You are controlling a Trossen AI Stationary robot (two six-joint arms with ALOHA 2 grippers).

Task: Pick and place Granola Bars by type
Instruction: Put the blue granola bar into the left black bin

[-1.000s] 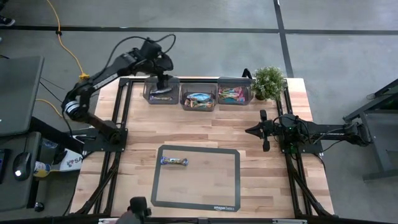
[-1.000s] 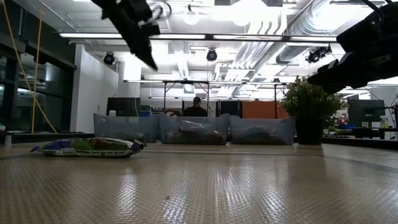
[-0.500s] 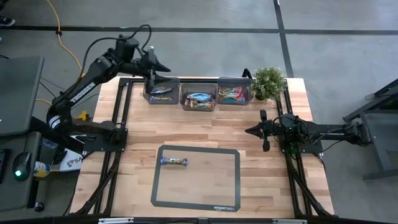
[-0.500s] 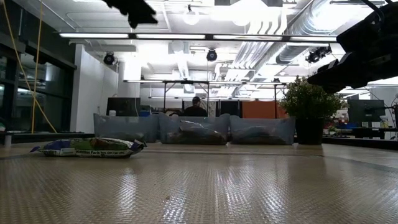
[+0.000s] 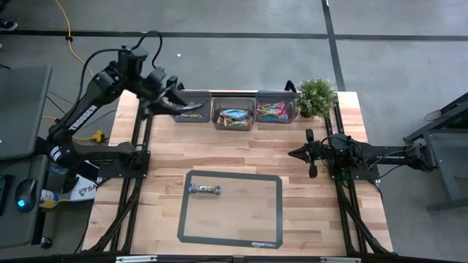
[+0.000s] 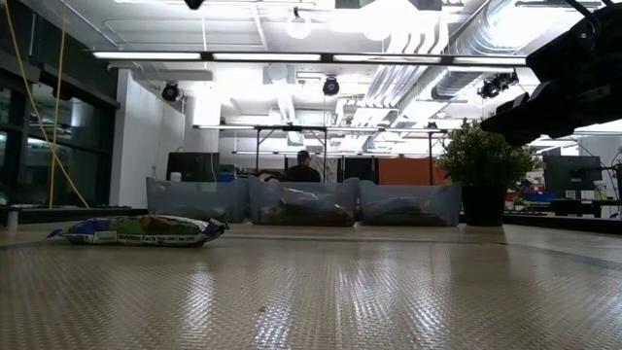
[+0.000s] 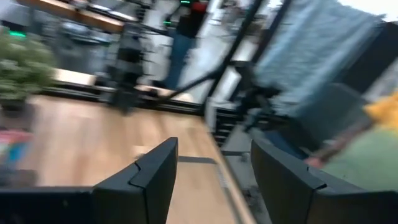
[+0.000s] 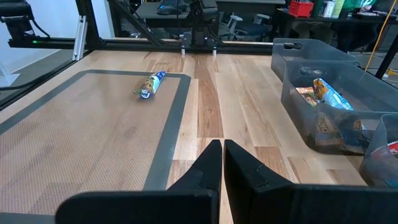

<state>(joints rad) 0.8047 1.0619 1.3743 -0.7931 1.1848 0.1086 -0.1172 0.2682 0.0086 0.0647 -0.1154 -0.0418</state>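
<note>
1. While the left gripper [image 5: 178, 104] hangs raised at about 10 o'clock of the wooden table [image 5: 241, 157], beside the left-hand clear grey plastic bin [image 5: 191, 107], its jaws are parted with nothing between them, as the left wrist view shows.
2. One granola bar in a shiny blue-and-white wrapper [image 5: 205, 189] lies flat on the dark-bordered grey mat [image 5: 231, 209], toward the mat's 10 o'clock corner; the low view shows it [image 6: 136, 230] resting on the mat surface.
3. Two bars lie in the left-hand bin, bright blue bars [image 5: 234, 116] in the middle bin [image 5: 233, 109], and pink and multicolour bars [image 5: 273, 111] in the right-hand bin [image 5: 276, 105].
4. At 3 o'clock, the right gripper [image 5: 295, 153] waits low over the table, jaws pressed together and empty, well apart from the lone bar.
5. A small green potted plant [image 5: 316, 96] stands at 1 o'clock, just beside the right-hand bin.
</note>
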